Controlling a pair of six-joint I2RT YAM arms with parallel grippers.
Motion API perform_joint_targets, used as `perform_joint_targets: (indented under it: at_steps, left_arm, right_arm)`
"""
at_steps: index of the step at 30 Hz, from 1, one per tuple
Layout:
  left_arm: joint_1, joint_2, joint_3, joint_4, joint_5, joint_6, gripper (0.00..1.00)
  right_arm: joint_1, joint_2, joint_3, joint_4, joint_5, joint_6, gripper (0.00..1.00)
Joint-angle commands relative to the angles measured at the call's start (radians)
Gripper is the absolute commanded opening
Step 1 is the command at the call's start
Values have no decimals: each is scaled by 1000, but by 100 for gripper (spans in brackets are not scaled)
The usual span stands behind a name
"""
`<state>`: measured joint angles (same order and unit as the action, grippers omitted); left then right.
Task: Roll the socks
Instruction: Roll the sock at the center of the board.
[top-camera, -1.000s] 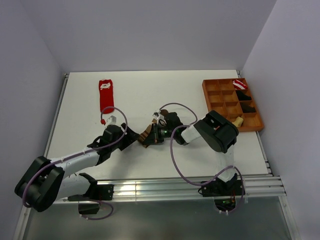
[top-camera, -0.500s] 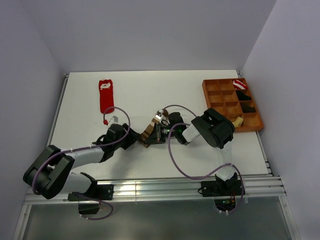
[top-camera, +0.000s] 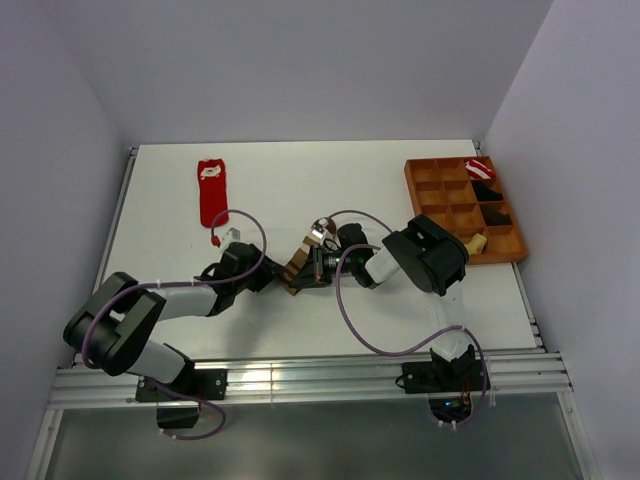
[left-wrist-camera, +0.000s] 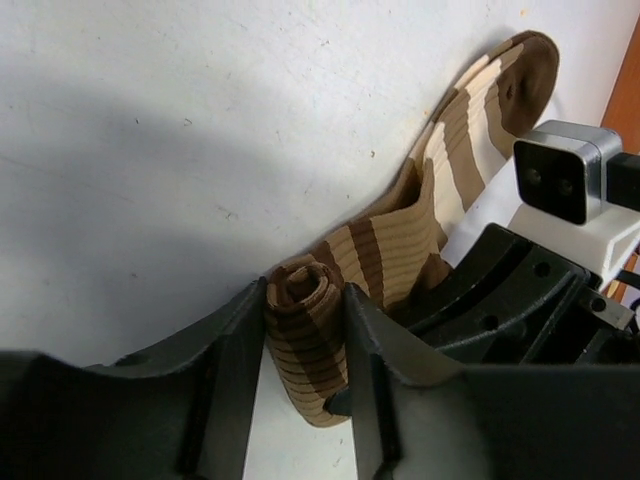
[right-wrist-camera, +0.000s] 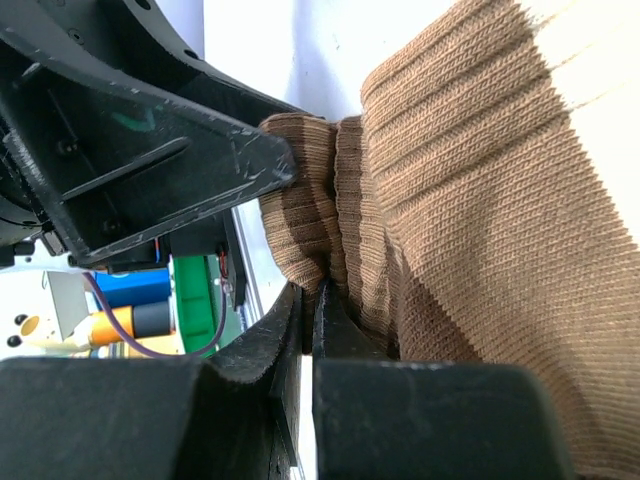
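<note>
Fingers of our left gripper (left-wrist-camera: 303, 310) clamp the rolled brown-and-tan striped fabric sock (left-wrist-camera: 440, 190) — lower centre. Our right gripper (right-wrist-camera: 310, 300) pinches its loose fabric.

A robotics lab cell: white table (top-camera: 300, 190) boxed by plain walls (top-camera: 300, 70).

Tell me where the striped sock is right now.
In the top view the striped sock lies mid-table between the left claw and right claw, its rolled end inside the left claw. The red sock lies farther back, to its left.
</note>
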<state>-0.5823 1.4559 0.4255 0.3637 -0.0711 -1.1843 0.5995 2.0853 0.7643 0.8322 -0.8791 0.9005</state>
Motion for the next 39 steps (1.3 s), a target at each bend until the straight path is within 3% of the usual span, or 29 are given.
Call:
perform_joint_targets:
  at_steps: [1,5,9,13,17,21,26,32,39]
  left_arm:
    - [-4,64,-5,-98,-48,-3,41]
    - [-4,96,13,-127,-47,11,24]
    - [-2,95,48,-190,-38,47,11]
    - [-8,80,137,-356,-64,133,3]
    - [-22,78,263,-543,-99,204,1]
    - [-31,122,357,-699,-111,279,1]
    - [-33,182,452,-789,-96,333,1]
    - [-33,254,524,-855,-73,382,1]
    - [-48,288,564,-890,-68,393,1]
  right_arm:
    - [-14,36,-33,-206,106,-80,0]
    - [-12,-2,-45,-206,123,-100,4]
    - [-6,-82,-79,-182,170,-127,18]
    - [13,-227,-105,-257,278,-205,30]
    - [57,-358,-129,-309,423,-311,39]
    - [141,-502,-138,-402,718,-423,47]
    - [344,-580,-129,-443,1038,-558,50]
    - [509,-542,-59,-479,1293,-660,51]
    - [649,-418,67,-516,1479,-762,53]
